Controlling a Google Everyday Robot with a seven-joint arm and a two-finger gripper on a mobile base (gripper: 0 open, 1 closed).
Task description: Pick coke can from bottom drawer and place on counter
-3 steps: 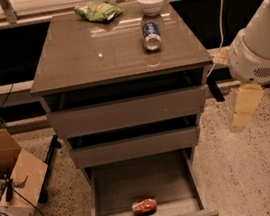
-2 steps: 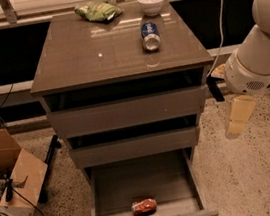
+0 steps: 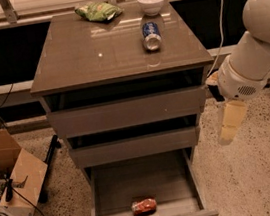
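Low at the right of the cabinet, the robot's gripper (image 3: 230,122) hangs pointing down over the speckled floor (image 3: 256,177). It is about level with the middle drawer (image 3: 133,147) and apart from the cabinet's side. Whether it is released or clenched cannot be told from this angle. Its white arm (image 3: 260,48) rises toward the right edge of the view. The bottom drawer (image 3: 140,177) stands pulled open. The coke can (image 3: 143,206) lies on its side on the grey floor inside, near the front wall and roughly midway between the side walls. On the glossy counter (image 3: 91,51) above, a blue-and-white soda can (image 3: 151,35) lies on its side toward the back right. A white bowl (image 3: 152,3) sits just behind it, and a green snack bag (image 3: 98,11) rests at the back, left of the bowl. An open cardboard box (image 3: 15,188) sits on the floor to the cabinet's left.
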